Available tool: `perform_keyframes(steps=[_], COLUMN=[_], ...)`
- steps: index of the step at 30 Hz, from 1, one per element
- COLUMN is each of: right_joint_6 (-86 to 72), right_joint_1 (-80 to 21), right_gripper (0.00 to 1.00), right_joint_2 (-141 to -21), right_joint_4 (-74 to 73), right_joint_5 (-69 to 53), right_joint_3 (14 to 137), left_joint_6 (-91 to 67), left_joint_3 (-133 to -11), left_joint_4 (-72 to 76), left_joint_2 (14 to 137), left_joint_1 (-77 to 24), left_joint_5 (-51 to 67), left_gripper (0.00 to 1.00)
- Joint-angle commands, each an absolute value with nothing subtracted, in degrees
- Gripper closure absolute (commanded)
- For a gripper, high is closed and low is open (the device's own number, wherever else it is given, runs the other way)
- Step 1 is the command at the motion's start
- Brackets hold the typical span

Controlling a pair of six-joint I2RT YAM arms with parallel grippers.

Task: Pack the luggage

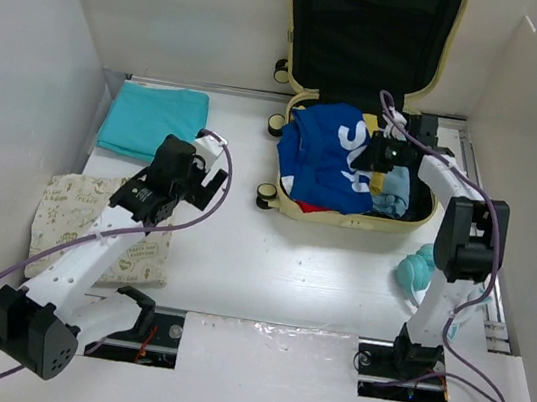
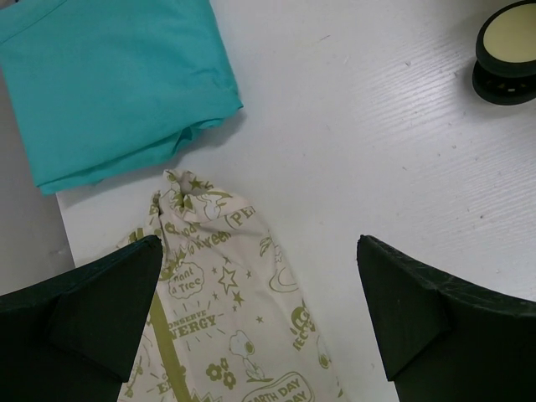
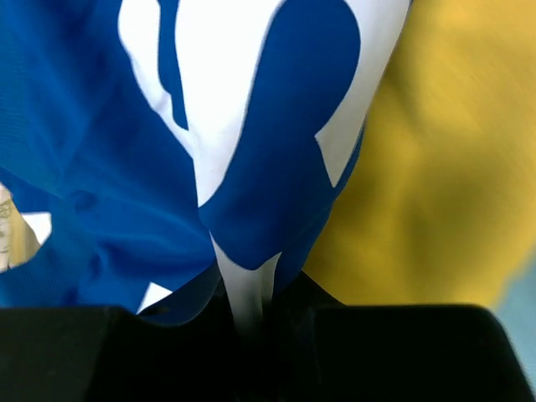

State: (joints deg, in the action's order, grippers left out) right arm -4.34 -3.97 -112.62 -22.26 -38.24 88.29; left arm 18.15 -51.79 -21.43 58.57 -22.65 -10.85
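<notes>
Top view: luggage [image 1: 369, 34] lid running off the upper edge; blue shirt [image 1: 320, 158] covering most of a red item [image 1: 308, 207]; right arm [image 1: 467, 241] hiding part of a teal object [image 1: 415, 271]. Right wrist: shirt fold hiding the tips of the right gripper [image 3: 247, 318]; yellow cloth [image 3: 435, 167] showing only as blur.

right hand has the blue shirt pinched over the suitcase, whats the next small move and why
Probably draw the pinched fold slightly toward the case's right side. The right hand is shut on the blue garment, which lies mostly inside the luggage but appears to spill over its left rim. A small pull should bring that edge inside before letting go.
</notes>
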Motion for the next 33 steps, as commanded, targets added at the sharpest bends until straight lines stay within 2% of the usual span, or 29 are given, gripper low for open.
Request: perform_keyframes(steps=[1,9,15,16,17,19,20,22,26,29,33], right_joint_6=[-6.3,-15.5,-16.2,-15.0,-11.5,-6.4,-3.2,4.3,6.1,7.2,9.7], right_joint_1=[-1.7,0.2,0.2,0.2,-0.5,-0.5,-2.2,-3.3,-2.6,-2.0,-8.8], right_gripper=[1.0,1.0,0.98,0.85,0.42,0.26,0.19,0.15,0.1,0.1,0.09], right_joint_2=[-108.7,-102.9,-98.0,-98.0,-100.2,-103.8,-105.5,-108.3,-108.3,-106.3,-103.8], right_joint_4=[-11.6,-2.5,-2.5,-2.5,-3.3,-10.3,-20.2,-27.7,-38.3,-40.3,-39.0], right_joint_5=[-36.9,-29.6,-25.8,-27.3,-29.5,-33.6,-32.4,-23.0,-6.7,-1.7,5.3], right_joint_3=[82.8,70.9,67.2,67.8,70.4,76.2,83.4,89.3,98.9,103.7,107.6], left_joint_6=[18.7,18.7,18.7,19.3,19.3,19.9,19.9,19.9,19.9,19.9,19.9], left_joint_3=[-53.8,-54.9,-55.5,-55.5,-55.5,-55.5,-55.5,-55.5,-56.1,-56.6,-57.7], left_joint_4=[-19.2,-19.2,-19.2,-19.2,-19.2,-19.2,-19.2,-19.8,-20.3,-20.8,-21.4], left_joint_2=[58.9,59.4,59.9,59.9,59.9,59.9,59.9,59.9,59.9,60.5,61.7], left_joint_1=[-22.4,-22.4,-22.4,-22.4,-22.4,-22.4,-22.4,-22.4,-22.4,-21.9,-20.7], left_joint_5=[-11.9,-11.3,-11.3,-11.3,-11.3,-11.3,-11.3,-11.3,-11.3,-11.3,-11.3], left_gripper=[0.0,0.0,0.0,0.0,0.0,0.0,0.0,0.0,0.0,0.0,0.0])
